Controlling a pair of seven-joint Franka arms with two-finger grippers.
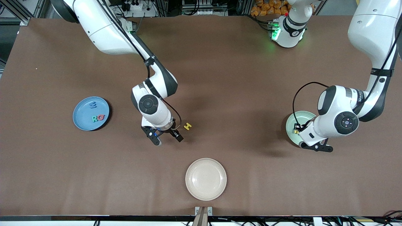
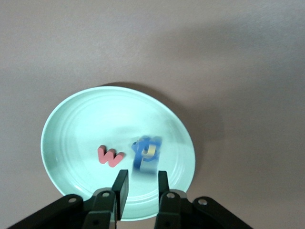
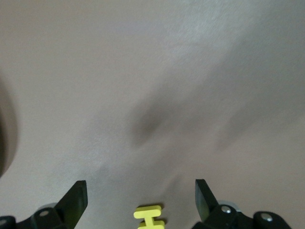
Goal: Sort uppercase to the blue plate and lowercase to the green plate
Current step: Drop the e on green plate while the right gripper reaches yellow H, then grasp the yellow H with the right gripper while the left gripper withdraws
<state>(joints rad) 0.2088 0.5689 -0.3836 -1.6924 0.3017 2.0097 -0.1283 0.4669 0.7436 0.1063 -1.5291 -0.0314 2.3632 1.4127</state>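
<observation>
Brown table point(image 1: 238, 78), mostly bare; right gripper point(image 1: 165, 137) spread wide over yellow H point(image 1: 187, 126), which lies on the table between the blue plate point(image 1: 82, 123) and the green plate point(image 1: 302, 116); left gripper point(image 2: 141, 190) over that plate, jaws narrowly apart, blue letter point(image 2: 146, 155) blurred just below, seemingly dropping free. Best to centre on the H before descending and pinch across its bars.

Letters point(image 2: 110, 156) in plate point(image 2: 71, 124)

Matt brown table point(image 1: 238, 78) (cloth, perhaps); glossy green plate point(image 2: 71, 129).

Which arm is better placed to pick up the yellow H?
Right. Its open pincer hangs beside the H, which shows between its fingers in its wrist view. The left pincer is over the green plate.
</observation>
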